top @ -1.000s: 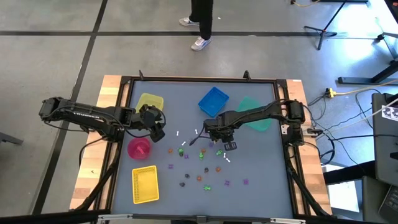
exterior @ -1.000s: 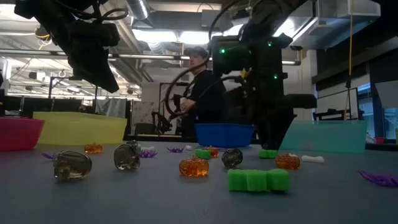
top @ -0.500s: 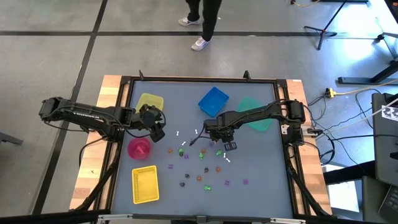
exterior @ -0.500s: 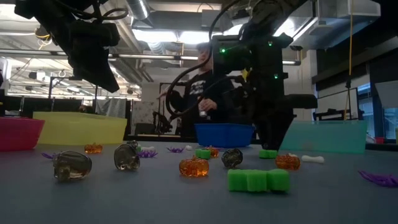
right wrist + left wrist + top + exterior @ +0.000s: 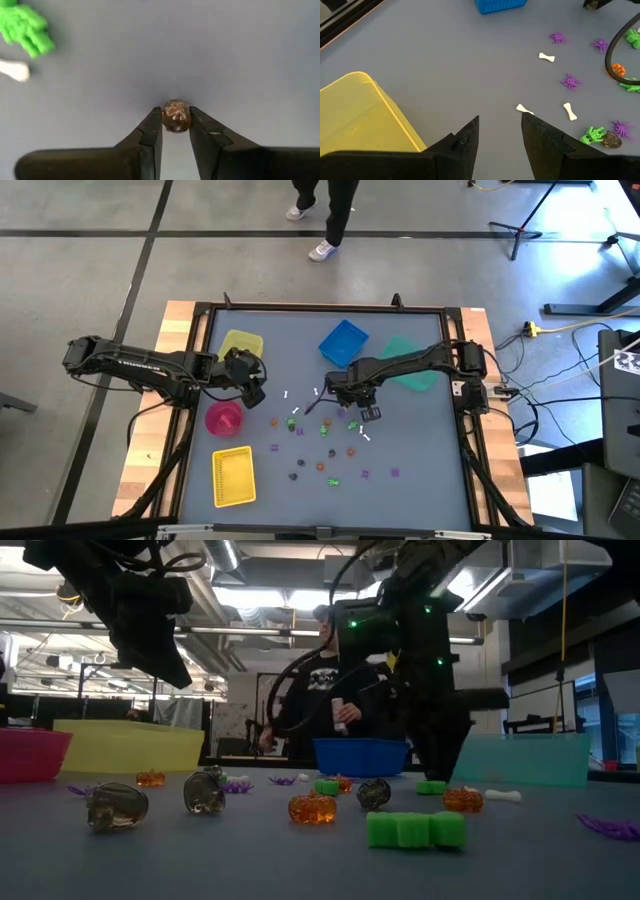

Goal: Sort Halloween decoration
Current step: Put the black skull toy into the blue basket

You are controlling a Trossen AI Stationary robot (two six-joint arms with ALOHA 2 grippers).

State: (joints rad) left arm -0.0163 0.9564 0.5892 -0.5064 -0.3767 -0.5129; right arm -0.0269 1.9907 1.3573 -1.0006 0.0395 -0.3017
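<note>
Right gripper (image 5: 175,131) has closed in and now pinches a dark skull trinket (image 5: 175,115); left gripper (image 5: 500,131) hangs open near the yellow bin (image 5: 360,117).

Grey table (image 5: 420,450), wood edges. On it: yellow tub (image 5: 240,345), blue bin (image 5: 343,342), teal bin (image 5: 412,364), pink bowl (image 5: 224,418), yellow basket (image 5: 233,476). Halloween trinkets (image 5: 325,448) scattered mid-table: bones, spiders, pumpkins, skulls.

Right pincer (image 5: 175,131) clamped on a small dark trinket (image 5: 175,115) at its fingertips, over grey tabletop (image 5: 200,45). Green trinket (image 5: 27,27) and white bone (image 5: 14,70) lie well apart from it.
</note>
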